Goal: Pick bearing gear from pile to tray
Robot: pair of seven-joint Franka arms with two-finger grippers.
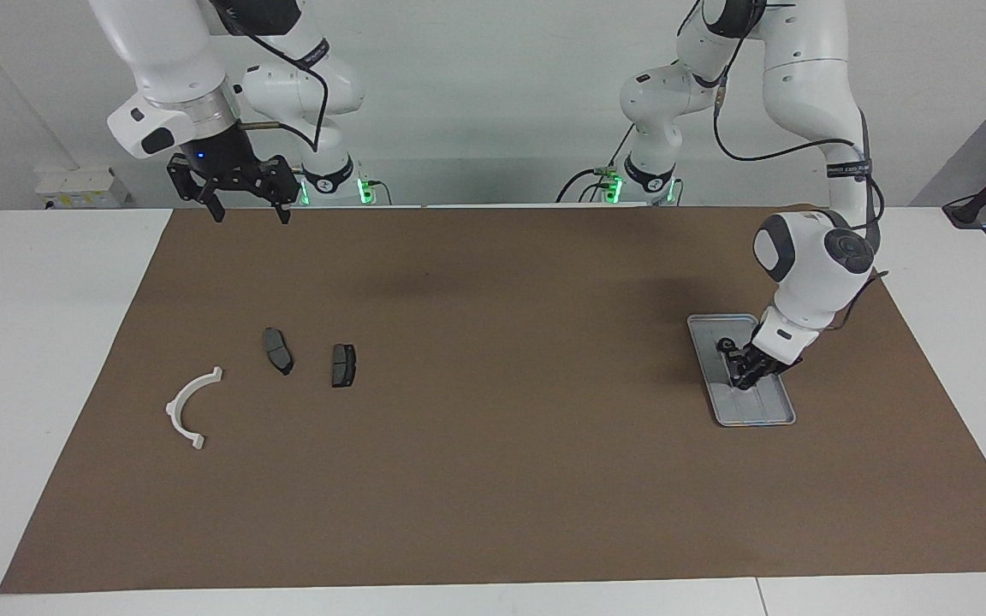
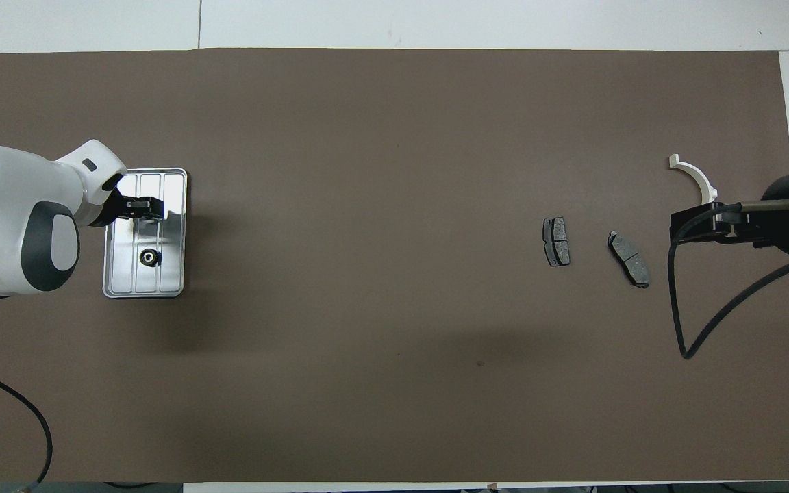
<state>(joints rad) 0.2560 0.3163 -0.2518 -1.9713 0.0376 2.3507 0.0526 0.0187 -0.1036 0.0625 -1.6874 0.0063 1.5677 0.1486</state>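
The silver tray (image 1: 777, 412) lies on the brown mat at the left arm's end, and also shows in the overhead view (image 2: 174, 229). A small black round bearing gear (image 1: 726, 346) lies in it (image 2: 150, 257). My left gripper (image 1: 745, 376) is low in the tray (image 2: 145, 206), beside the gear. The pile at the right arm's end holds a white half-ring bracket (image 1: 189, 407) (image 2: 696, 177) and two dark grey pads (image 1: 278, 351) (image 1: 343, 365). My right gripper (image 1: 250, 210) is open and empty, raised above the mat at that end (image 2: 703, 226).
The brown mat (image 1: 493, 479) covers most of the white table (image 1: 39, 342). A black cable (image 2: 683, 322) hangs from the right arm over the mat near the pads (image 2: 556, 241) (image 2: 629, 248).
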